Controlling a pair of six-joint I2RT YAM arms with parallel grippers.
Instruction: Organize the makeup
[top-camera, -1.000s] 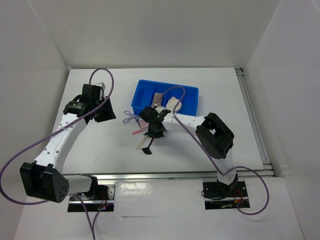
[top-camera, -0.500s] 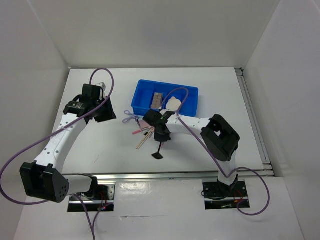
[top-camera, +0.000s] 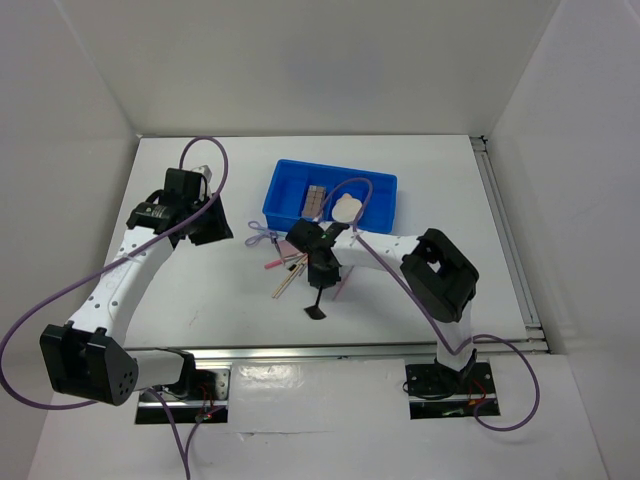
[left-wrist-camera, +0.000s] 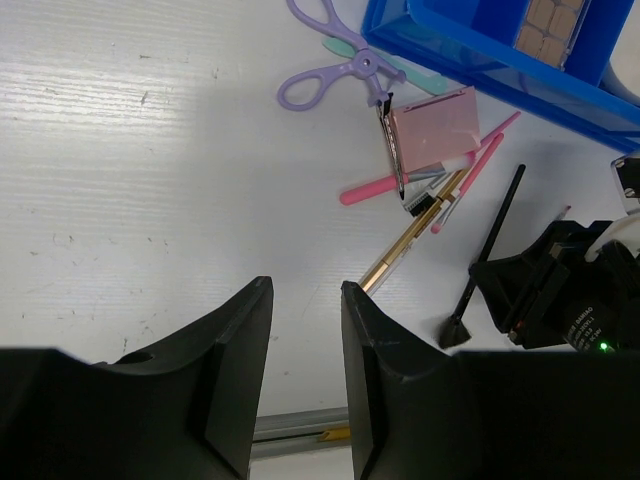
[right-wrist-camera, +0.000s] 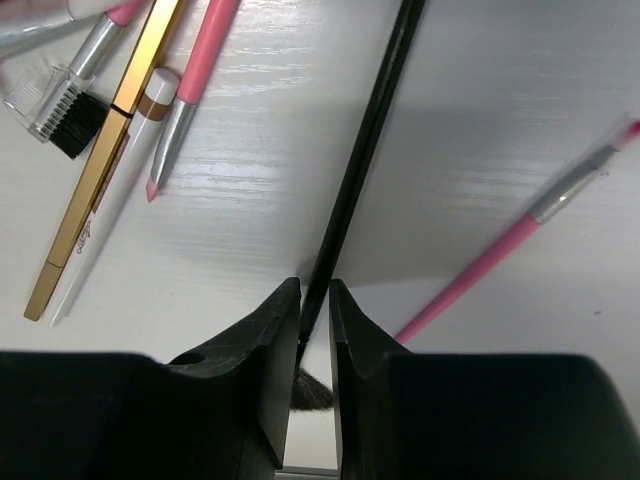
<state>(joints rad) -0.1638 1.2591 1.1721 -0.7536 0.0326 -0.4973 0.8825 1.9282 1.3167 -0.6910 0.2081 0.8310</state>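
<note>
Right wrist, black brush btwn right hand fingers, probably gripped.

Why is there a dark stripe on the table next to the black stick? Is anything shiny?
Right wrist view: that grey stripe is a shadow on the table beside the black brush, with shiny glare left of it. Left wrist view: a soft shadow dims the table just beyond the left gripper. Top view: even light.
</note>
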